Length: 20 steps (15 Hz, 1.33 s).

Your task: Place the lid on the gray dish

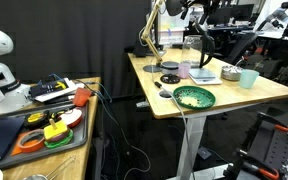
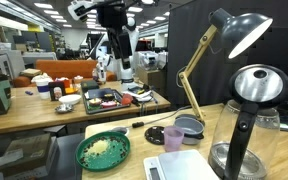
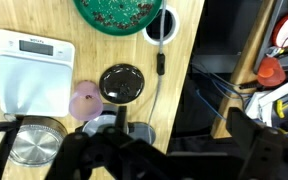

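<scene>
The lid [image 3: 121,83] is a flat dark disc with a paler centre, lying on the wooden table between the green bowl and the gray dish; it also shows in an exterior view [image 1: 170,79]. The gray dish [image 3: 136,130] sits just past the lid and is partly hidden by my gripper body; it shows in both exterior views [image 1: 169,67] [image 2: 189,127]. My gripper [image 3: 181,125] is open and empty, high above the table, with its jaws spread over the table's edge beside the dish. It hangs near the top in both exterior views [image 1: 196,14] [image 2: 116,40].
A green bowl [image 3: 114,12] of food, a small white-rimmed cable hole, a white scale [image 3: 32,65], a pink cup [image 3: 84,100] and a glass kettle [image 3: 34,145] crowd the table. A desk lamp [image 2: 234,35] stands behind. A teal cup [image 1: 248,78] and silvery tray [image 1: 231,73] sit farther off.
</scene>
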### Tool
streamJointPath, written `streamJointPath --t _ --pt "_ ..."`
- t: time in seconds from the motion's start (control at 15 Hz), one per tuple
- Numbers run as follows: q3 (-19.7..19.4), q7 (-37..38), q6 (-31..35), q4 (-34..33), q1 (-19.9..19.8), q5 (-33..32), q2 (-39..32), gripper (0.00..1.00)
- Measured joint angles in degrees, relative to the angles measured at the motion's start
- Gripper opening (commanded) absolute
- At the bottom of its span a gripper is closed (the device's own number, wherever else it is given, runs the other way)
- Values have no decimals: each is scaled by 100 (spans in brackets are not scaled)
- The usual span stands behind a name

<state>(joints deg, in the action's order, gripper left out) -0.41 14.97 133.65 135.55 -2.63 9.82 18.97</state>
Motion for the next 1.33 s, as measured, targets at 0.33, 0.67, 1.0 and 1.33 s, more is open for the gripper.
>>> streamJointPath --t 0.33,0.67,1.0,1.33 --pt "27 196 -13 -200 -14 -61 -254 100" --pt "23 261 7 -199 -25 -112 -259 100" --pt "22 1327 39 -576 -344 -1195 -749 100" --pt "21 1752 -679 -1562 -317 -1596 -1927 100"
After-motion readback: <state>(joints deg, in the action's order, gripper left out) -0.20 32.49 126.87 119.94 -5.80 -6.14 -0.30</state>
